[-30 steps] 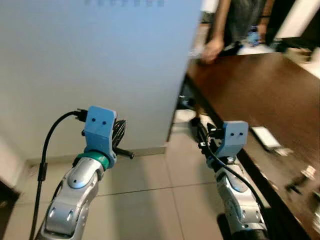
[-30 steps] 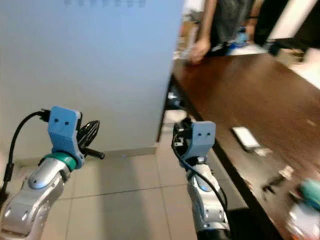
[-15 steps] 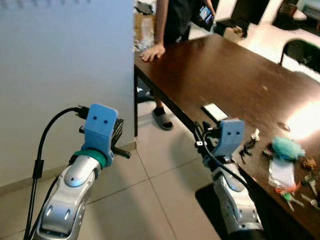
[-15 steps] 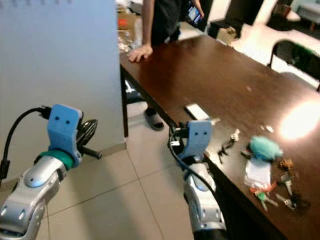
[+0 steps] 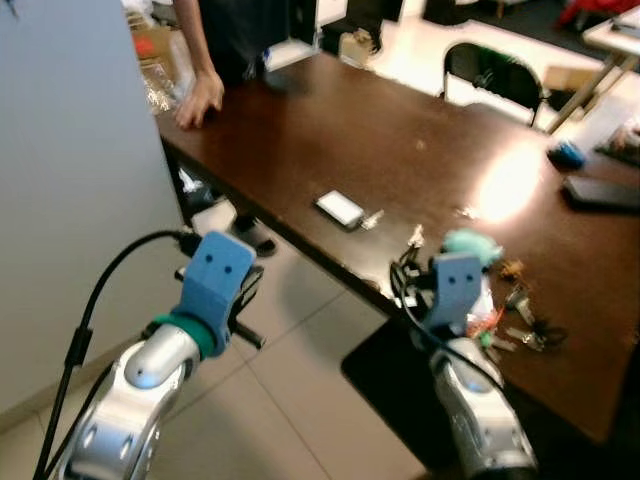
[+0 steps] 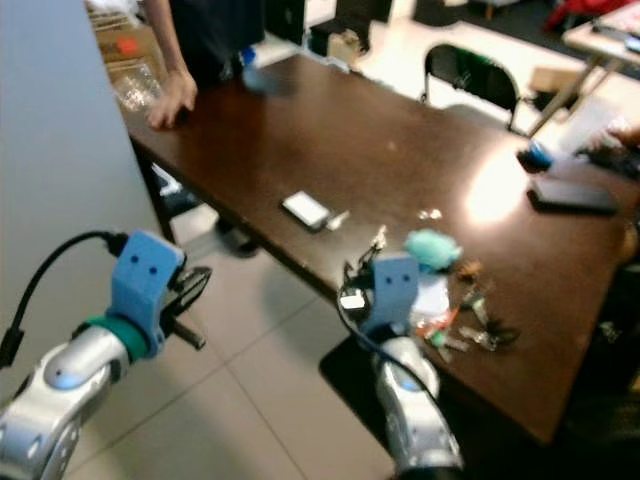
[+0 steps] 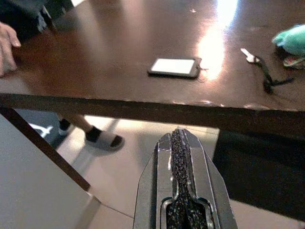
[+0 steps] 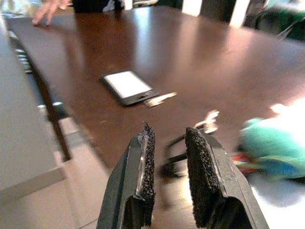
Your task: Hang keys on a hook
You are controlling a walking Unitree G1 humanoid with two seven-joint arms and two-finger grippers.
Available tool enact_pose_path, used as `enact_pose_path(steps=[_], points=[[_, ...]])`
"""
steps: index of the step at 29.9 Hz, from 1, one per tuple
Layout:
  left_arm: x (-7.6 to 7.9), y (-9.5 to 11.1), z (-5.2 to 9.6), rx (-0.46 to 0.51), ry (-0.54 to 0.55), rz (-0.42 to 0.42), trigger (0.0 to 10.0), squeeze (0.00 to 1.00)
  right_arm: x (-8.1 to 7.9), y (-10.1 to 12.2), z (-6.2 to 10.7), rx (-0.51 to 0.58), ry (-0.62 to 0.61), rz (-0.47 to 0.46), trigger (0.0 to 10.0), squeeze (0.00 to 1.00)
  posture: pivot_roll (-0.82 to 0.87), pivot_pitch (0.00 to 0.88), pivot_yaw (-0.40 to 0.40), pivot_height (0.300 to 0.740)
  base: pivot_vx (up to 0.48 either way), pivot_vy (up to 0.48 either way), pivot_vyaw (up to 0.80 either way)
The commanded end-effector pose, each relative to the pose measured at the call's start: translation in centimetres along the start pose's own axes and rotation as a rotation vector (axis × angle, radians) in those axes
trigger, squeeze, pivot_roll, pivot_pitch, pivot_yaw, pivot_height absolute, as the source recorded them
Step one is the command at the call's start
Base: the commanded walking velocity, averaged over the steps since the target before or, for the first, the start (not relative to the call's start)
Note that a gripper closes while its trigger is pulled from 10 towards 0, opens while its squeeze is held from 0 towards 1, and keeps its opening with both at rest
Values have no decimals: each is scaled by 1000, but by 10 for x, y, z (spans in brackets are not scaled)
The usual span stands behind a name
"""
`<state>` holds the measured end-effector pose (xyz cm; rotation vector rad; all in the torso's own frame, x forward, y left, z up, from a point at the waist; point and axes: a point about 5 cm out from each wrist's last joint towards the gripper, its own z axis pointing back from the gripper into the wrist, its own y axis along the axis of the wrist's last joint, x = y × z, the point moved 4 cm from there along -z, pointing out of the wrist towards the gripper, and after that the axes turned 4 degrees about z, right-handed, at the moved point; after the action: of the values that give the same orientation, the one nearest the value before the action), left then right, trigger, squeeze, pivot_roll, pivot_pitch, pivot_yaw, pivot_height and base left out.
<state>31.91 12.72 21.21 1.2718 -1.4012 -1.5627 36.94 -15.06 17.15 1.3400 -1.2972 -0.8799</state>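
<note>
Keys: small metal bunch (image 8: pixel 202 125) on dark brown wooden table (image 5: pixel 400 150)
Right gripper (image 8: pixel 169 143): parted, empty, before keys
Left gripper (image 7: pixel 180 143): closed, empty

A dark brown glossy wooden table (image 5: pixel 400 150) carries a black-framed phone with a pale screen (image 5: pixel 340 208), a fluffy teal toy (image 6: pixel 432 247) and small red, green and orange key tags (image 6: pixel 445 325). The pale beige tiled floor (image 5: pixel 290 400) shows thin dark grout lines. Both silver arms wear light blue plastic wrist housings (image 5: pixel 216 275), the left with a green ring (image 5: pixel 183 330).
</note>
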Motion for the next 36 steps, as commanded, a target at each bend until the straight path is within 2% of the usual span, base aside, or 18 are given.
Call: enact_pose_path(steps=[1,4,7,8,11,14,16,21,23,26,32,36], points=[[-10,-8,3,-15,57,-65,10000,0,-14,-9,2,-24,111,41,10000,0,132,129,63,740,0,0,-800],[-17,-14,4,-34,82,-138,10000,0,-20,-10,1,-32,222,97,10000,0,136,130,61,740,0,0,-533],[-18,-15,5,-41,74,-168,10000,0,-21,-11,1,-37,253,113,10000,0,136,130,61,740,0,0,0],[-19,-17,6,-48,64,-201,10000,0,-30,-17,4,-68,366,129,10000,0,136,130,61,740,0,0,0],[-22,-15,6,-46,67,-190,10000,0,-43,-22,10,-96,503,121,10000,0,136,132,60,740,0,0,0],[-22,-14,5,-41,69,-183,10000,0,-46,-22,12,-103,538,116,10000,0,138,133,59,740,0,0,-533],[-22,-9,4,-23,72,-161,10000,0,-51,-26,15,-142,585,63,10000,0,140,133,56,740,0,0,-800],[-22,-4,3,-1,79,-139,10000,0,-50,-32,14,-204,573,-19,10000,0,137,134,58,740,0,0,-480],[-20,1,1,24,77,-110,10000,0,-45,-29,10,-208,523,-116,10000,0,135,134,59,740,0,0,0],[-19,2,0,32,75,-101,10000,0,-44,-28,9,-201,514,-143,10000,0,135,134,59,740,0,0,0],[-12,8,-4,57,66,-31,10000,0,-39,-23,1,-167,429,-199,10000,0,137,132,64,740,0,0,-177],[-10,9,-4,60,61,-22,10000,0,-39,-22,1,-161,424,-205,10000,0,137,132,64,740,0,0,0]])
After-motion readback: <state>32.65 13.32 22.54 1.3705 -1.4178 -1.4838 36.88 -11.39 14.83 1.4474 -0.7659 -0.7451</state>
